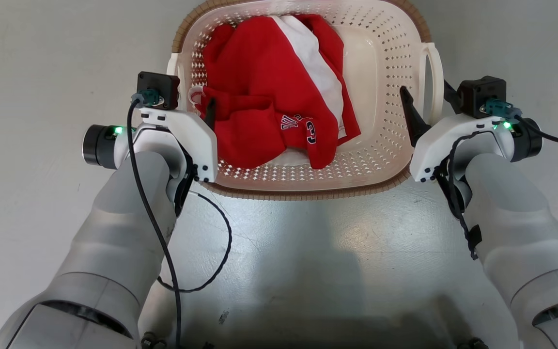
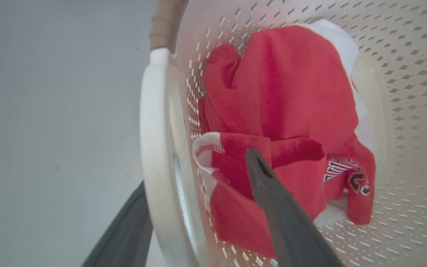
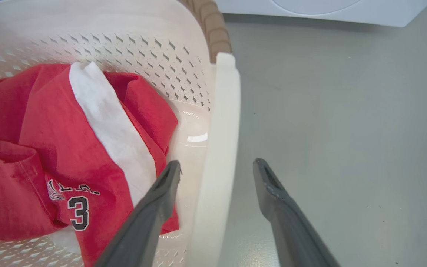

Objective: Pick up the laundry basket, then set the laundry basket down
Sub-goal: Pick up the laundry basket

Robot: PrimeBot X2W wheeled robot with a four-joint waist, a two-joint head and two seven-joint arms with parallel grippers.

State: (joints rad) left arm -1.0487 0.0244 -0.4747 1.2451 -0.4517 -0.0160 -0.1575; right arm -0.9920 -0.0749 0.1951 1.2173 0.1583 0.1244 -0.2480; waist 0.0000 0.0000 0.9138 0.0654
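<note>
A black number 3 [image 3: 78, 213] with a white edge is printed on the red shirt [image 1: 259, 87]. There are small letters above the number, but the shirt is folded and they cannot be read.

The shirt lies in the laundry basket [image 1: 385, 63] with a white cloth [image 1: 315, 63]. The basket is creamy white and has lots of little holes in its walls. A brown rim [image 1: 308, 194] that looks woven runs around the top. It has a white loop handle on each side.

The basket sits on the grey floor [image 1: 41, 72], right in front of the robot and between its two arms. Its open top faces up. Its long way seems to go from side to side, handle to handle, but the far edge is cut off in the head view.

The left end effector [image 2: 197, 167] is spread wide. One finger is inside the basket by the shirt, the other is outside, and the left handle [image 2: 154, 129] is between them. The right end effector [image 3: 217, 162] is spread wide too, with the right handle [image 3: 221, 129] standing in the gap and not squeezed.
</note>
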